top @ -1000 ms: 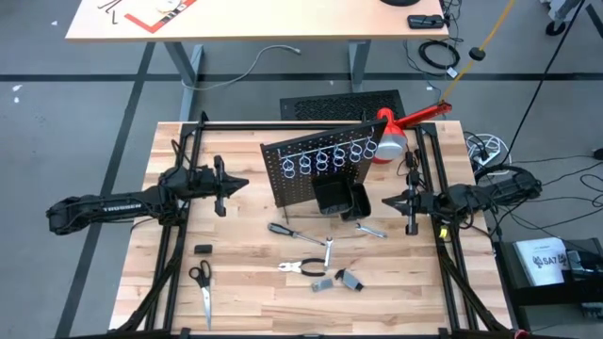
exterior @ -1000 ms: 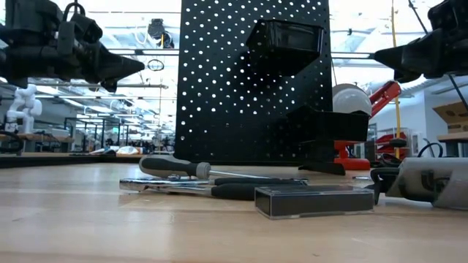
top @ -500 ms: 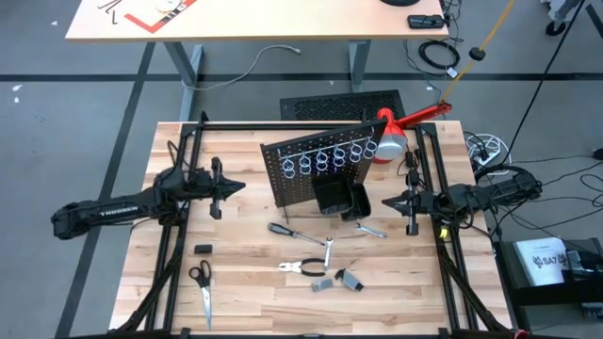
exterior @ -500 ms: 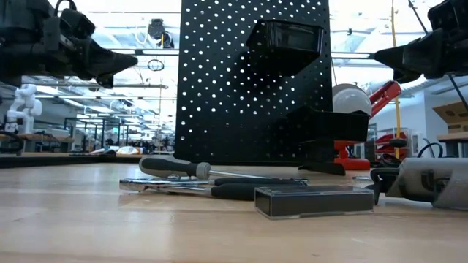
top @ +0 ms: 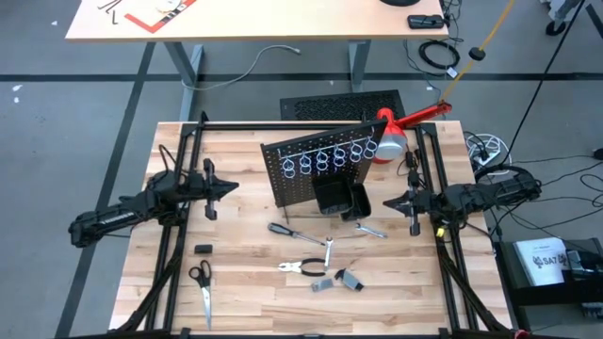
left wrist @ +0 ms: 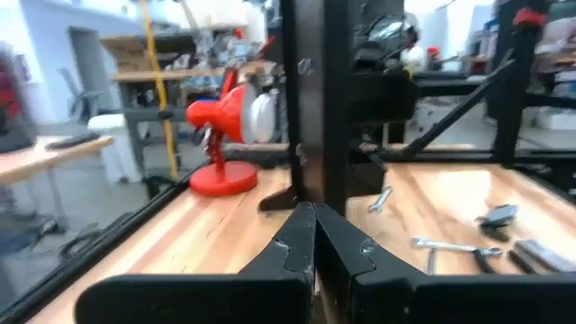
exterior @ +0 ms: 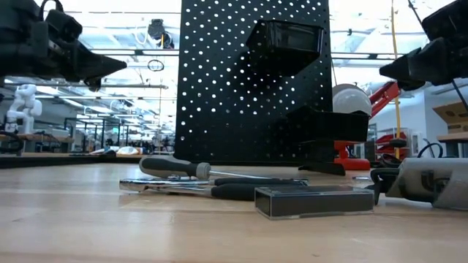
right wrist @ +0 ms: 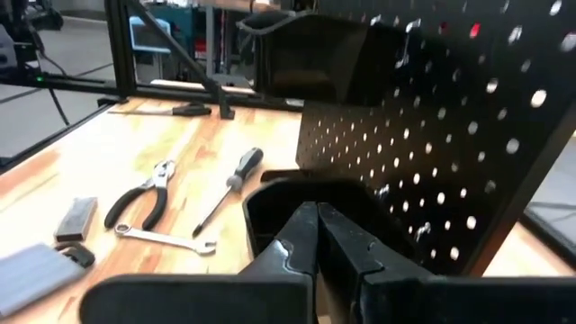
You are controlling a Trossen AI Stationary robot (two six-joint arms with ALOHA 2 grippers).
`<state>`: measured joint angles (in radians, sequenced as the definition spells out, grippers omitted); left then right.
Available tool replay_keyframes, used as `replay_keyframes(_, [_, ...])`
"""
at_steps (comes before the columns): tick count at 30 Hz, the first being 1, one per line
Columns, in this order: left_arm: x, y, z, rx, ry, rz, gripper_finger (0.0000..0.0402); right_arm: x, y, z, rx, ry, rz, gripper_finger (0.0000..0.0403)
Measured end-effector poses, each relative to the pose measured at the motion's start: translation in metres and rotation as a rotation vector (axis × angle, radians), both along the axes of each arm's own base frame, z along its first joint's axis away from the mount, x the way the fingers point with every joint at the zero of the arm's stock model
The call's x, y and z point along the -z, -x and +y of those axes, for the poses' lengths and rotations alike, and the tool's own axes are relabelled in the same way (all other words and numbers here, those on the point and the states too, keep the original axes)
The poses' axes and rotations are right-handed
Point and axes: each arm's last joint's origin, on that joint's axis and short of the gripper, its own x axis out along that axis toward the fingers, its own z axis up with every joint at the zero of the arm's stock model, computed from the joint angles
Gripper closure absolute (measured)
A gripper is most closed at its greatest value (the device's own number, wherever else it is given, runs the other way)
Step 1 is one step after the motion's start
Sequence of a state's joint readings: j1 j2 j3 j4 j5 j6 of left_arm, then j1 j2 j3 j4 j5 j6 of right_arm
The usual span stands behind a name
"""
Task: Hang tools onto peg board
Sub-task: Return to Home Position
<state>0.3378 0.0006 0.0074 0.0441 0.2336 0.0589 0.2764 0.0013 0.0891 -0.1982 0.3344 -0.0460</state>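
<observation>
The peg board (top: 320,169) stands upright mid-table on its base, with a row of silver rings and a black bin (top: 332,196) on its near face. On the wood in front lie a dark-handled screwdriver (top: 283,231), black-handled pliers (top: 301,268), thin wrenches (top: 328,252) and small grey metal pieces (top: 339,280). My left gripper (top: 231,187) hovers shut to the left of the board, pointing level at it. My right gripper (top: 386,202) hovers shut to the right of the board. Both hold nothing; their shut fingertips show in the wrist views (left wrist: 313,216) (right wrist: 315,216).
Scissors (top: 202,282) and a small black block (top: 203,249) lie at the near left. A red lamp (top: 400,127) stands behind the board's right end. Black frame rails (top: 174,245) run along both table sides. A clear-lidded box (exterior: 314,201) lies close to the low camera.
My left gripper has drawn back toward the table's left edge, away from the peg board, staying level and shut. My right gripper has tipped its fingertips slightly down without shifting place. The tools and the board lie as before.
</observation>
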Motion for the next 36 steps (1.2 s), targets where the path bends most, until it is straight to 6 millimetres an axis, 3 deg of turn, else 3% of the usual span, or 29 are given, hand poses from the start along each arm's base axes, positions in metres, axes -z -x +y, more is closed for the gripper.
replay_keyframes(7, [0.0013,0.0001,0.0012,-0.043,0.007,0.013,0.0398,-0.0024,-0.0022,0.0,-0.005,0.038,-0.071,0.0403])
replay_keyframes(16, [0.0018,0.0003,0.0022,-0.075,0.008,0.019,0.0383,0.0025,-0.0056,0.007,-0.21,0.015,-0.157,0.0403])
replay_keyframes(19, [0.0018,0.0003,0.0022,-0.075,0.008,0.019,0.0379,0.0025,-0.0056,0.0068,-0.203,0.028,-0.157,0.0403])
replay_keyframes(22, [0.0019,0.0003,0.0022,-0.075,0.008,0.019,0.0377,0.0016,-0.0064,0.0035,-0.084,0.058,-0.151,0.0403])
replay_keyframes(24, [0.002,0.0002,0.0022,-0.075,0.009,0.021,0.0376,0.0013,-0.0068,0.0015,-0.01,-0.036,-0.146,0.0402])
replay_keyframes(29, [0.0018,0.0002,0.0022,-0.075,0.009,0.02,0.0375,0.0012,-0.0068,0.0016,-0.007,-0.2,-0.153,0.0395])
replay_keyframes(36, [0.0018,0.0002,0.0022,-0.075,0.01,0.021,0.0374,0.0013,-0.0068,0.0016,-0.008,-0.2,-0.153,0.0396])
